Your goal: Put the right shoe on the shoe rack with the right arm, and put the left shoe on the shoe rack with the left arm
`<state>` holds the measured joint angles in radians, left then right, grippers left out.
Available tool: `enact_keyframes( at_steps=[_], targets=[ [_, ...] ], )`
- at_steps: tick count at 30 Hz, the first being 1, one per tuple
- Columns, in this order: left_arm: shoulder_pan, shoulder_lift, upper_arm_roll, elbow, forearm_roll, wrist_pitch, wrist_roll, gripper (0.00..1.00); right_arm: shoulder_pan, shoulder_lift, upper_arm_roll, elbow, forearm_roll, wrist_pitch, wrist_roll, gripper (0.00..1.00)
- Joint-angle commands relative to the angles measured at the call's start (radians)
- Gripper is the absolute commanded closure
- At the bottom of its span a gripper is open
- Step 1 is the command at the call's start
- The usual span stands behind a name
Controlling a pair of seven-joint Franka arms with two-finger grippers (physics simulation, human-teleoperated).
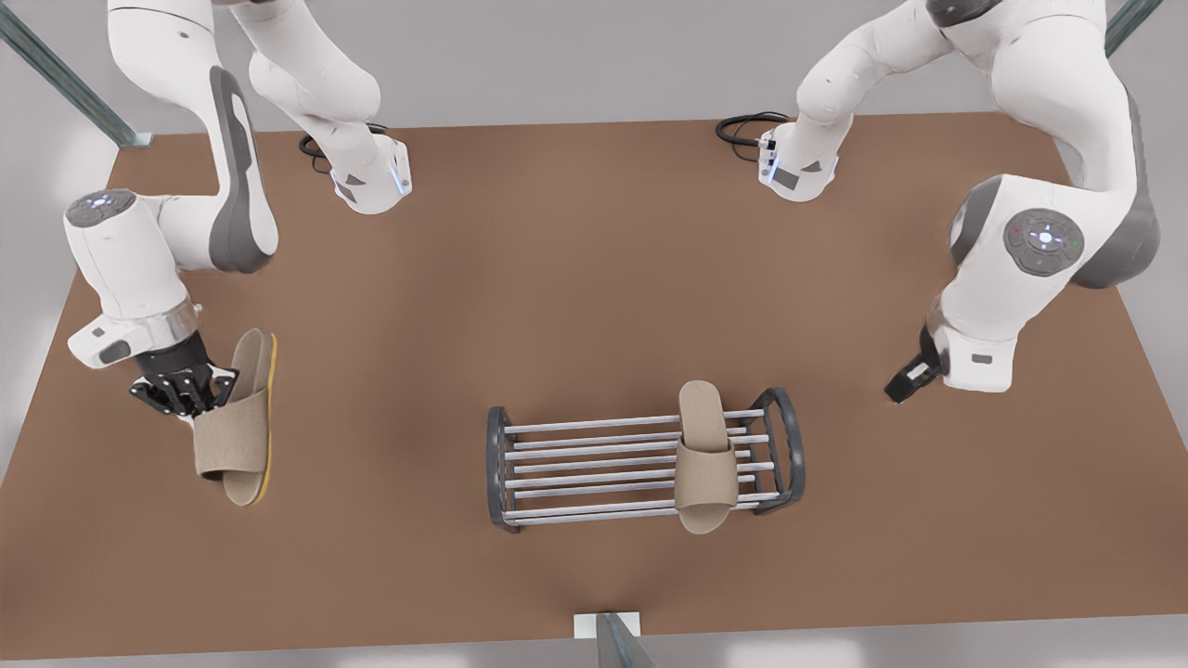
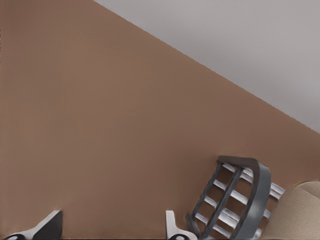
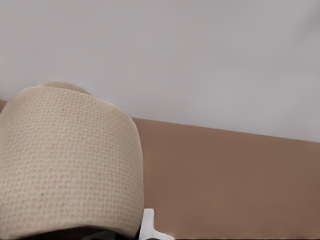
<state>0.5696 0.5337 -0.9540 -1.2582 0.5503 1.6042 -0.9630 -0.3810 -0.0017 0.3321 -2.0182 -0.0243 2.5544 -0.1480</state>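
At the front view's left you have the right arm, bent low over the counter (image 1: 557, 278). Its right pincer (image 1: 181, 390) is pinching the right shoe (image 1: 237, 417), a beige slipper, by the side of its woven strap. The slipper is tipped onto its edge, so the yellow rim of the sole faces the front view's right, and its toe points toward the near edge of the counter. You cannot tell from the front view whether the sole rests on the counter or hangs just above it. In the right wrist view the strap of this slipper (image 3: 65, 165) sits right against the camera, with brown counter and grey wall behind it.

Moving toward the middle, the shoe rack (image 1: 575, 455) stands on the counter close to the near edge, well apart from the held slipper. Its silver bars run between two dark arched end frames. The left shoe (image 1: 705, 455) lies across the bars near the end frame at the front view's right, sole down, with its toe overhanging the near side.

At the front view's right, the left arm waits with the left pincer (image 1: 905, 382) near the counter and apart from the rack. In the left wrist view its fingertips (image 2: 45, 225) are spread wide with nothing between them. The rack's end frame (image 2: 250, 200) and the edge of the left shoe (image 2: 305, 210) lie just beyond.
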Motion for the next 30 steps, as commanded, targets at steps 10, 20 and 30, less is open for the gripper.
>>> enact_keyframes(
  at_steps=[10, 20, 30],
  targets=[
    [-0.554, -0.386, 0.874, -0.224, -0.552, -0.007, 0.891, 0.00, 0.297, 0.471, 0.131, 0.898, -0.203, -0.879, 0.901, 0.79],
    [-0.565, -0.382, 0.873, -0.222, -0.555, -0.006, 0.889, 0.00, 0.829, 0.621, -0.245, 1.061, -0.200, -0.663, 1.435, 0.79],
    [-0.576, -0.382, 0.871, -0.222, -0.547, -0.006, 0.888, 0.00, 0.887, 0.727, -0.235, 1.061, -0.198, -0.448, 1.464, 0.79]
  ],
)
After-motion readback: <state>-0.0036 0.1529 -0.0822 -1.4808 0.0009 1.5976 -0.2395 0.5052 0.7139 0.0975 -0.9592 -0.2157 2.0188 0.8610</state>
